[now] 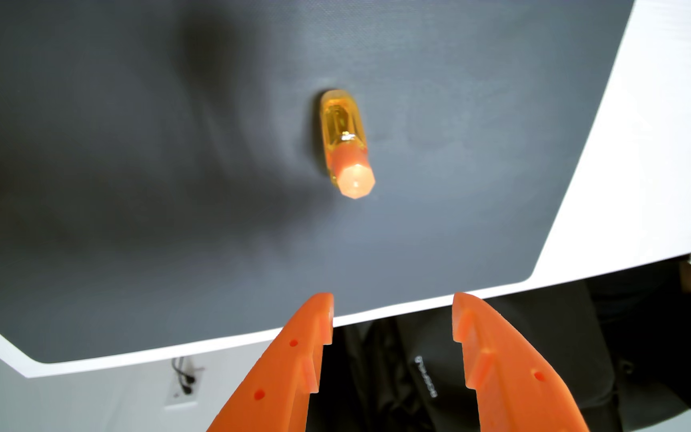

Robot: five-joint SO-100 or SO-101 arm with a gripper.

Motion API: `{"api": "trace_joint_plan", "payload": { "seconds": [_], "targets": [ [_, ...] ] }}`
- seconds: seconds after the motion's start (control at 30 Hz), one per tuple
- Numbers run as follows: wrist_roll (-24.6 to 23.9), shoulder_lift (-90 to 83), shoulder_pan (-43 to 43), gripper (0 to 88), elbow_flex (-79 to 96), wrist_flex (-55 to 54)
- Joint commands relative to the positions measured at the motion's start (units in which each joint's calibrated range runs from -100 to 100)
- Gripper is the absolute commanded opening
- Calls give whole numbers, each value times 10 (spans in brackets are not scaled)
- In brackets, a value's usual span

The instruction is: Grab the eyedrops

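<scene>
Risk here is mostly a knock-over. The bottle (346, 143) stands upright near the middle of the grey mat (128, 166), its orange cap toward the camera, and it looks narrow and light. The gripper (393, 309) hangs above with jaws spread apart and nothing between them, well apart from the bottle and offset toward the mat's edge in the wrist view. If one finger (294, 365) arrives first, I think the bottle tips and rolls. The smooth faceted cap may also slip if the jaws close too high.
</scene>
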Motion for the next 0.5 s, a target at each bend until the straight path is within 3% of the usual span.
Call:
{"api": "trace_joint_plan", "payload": {
  "seconds": [0.0, 0.47],
  "targets": [
    [1, 20, -2, 171, -31, 1],
    [1, 68, -25, 171, -12, 3]
  ]
}}
